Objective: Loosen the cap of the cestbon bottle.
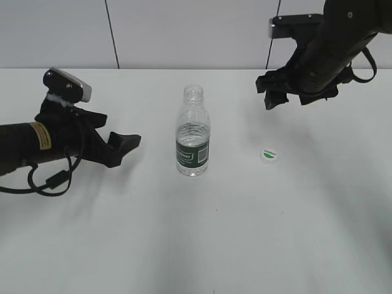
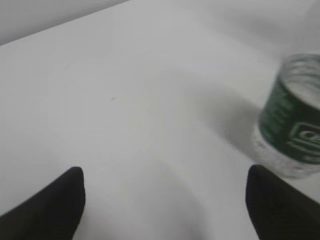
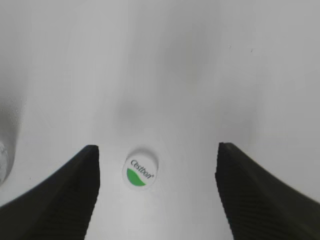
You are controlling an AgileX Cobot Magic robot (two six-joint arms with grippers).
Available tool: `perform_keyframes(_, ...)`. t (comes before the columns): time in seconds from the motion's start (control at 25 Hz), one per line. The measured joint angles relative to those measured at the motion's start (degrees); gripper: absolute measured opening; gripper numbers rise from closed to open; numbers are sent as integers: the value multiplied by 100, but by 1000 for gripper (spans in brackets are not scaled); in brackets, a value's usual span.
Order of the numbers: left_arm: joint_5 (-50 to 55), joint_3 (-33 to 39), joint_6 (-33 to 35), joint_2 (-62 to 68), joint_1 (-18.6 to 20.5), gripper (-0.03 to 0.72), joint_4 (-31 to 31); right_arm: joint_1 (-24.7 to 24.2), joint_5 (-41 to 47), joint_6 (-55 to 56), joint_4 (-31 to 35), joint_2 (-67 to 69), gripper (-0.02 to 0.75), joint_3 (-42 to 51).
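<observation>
The cestbon bottle (image 1: 193,131) stands upright mid-table with its neck bare, clear with a dark green label; it also shows at the right edge of the left wrist view (image 2: 292,130). The white cap (image 1: 269,155) with a green mark lies flat on the table to the bottle's right, also in the right wrist view (image 3: 140,167). My left gripper (image 1: 125,144) is open and empty, low, left of the bottle (image 2: 165,192). My right gripper (image 1: 275,92) is open and empty, raised above the cap (image 3: 156,172).
A white table (image 1: 196,245) carries everything. A light panelled wall (image 1: 184,30) runs behind the table's far edge. A black cable (image 1: 52,180) hangs from the left arm near the table.
</observation>
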Motion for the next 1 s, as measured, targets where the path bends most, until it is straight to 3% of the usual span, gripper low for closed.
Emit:
perform_keyframes(0.32,3981,-1177,-23,-779,5,583,-472,0,377,-6,-773,-203,552,-656)
perform_keyframes(0.56,7320,-2815,191,-905,5,563,-1191,-4,1683,-6,-1143,-207,552,-1415)
perform_keyframes(0.84,9546,-4477,1294,-934,107,558,-2192,-327,3001,-261,-1031,-240,552,-2311)
perform_keyframes(1.0,10503,-5099,1867,-934,333,556,-2787,-892,3382,-704,-265,-256,552,-2636)
